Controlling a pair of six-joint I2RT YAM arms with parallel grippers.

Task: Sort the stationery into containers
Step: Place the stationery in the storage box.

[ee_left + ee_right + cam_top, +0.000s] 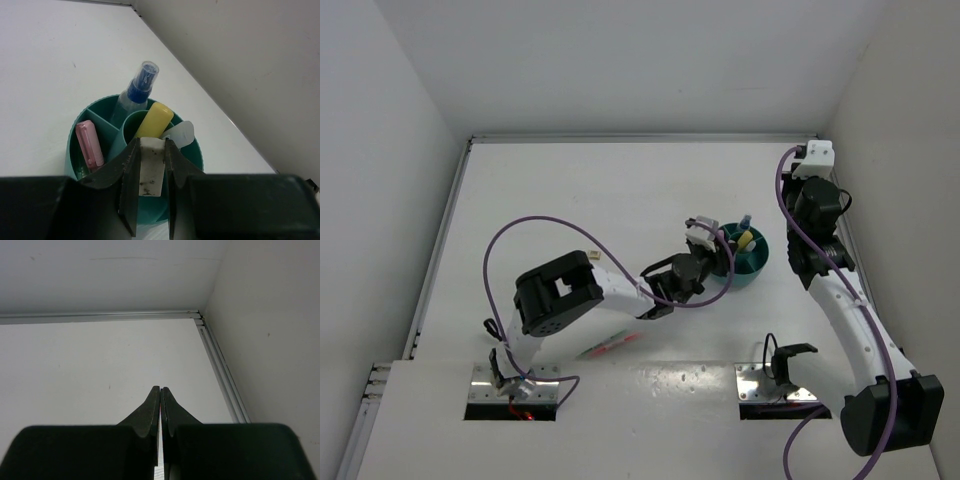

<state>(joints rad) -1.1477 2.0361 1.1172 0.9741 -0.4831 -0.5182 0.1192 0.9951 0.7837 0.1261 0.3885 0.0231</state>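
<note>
The teal cup (757,268) stands right of centre. In the left wrist view the cup (75,134) holds a clear blue-capped tube (137,90), a yellow marker (154,119), a pink marker (89,145) and a pale item (181,134). My left gripper (152,150) is shut on a small beige block (151,167), held just above the cup's near rim; it also shows in the top view (703,232). My right gripper (160,390) is shut and empty, near the table's far right corner (812,160).
Thin pink and green pens (610,347) lie on the table near the left arm's base. A tiny beige piece (592,257) shows by the left arm's elbow. Walls close the table at the left, back and right, with a metal rail (220,365) along the edge.
</note>
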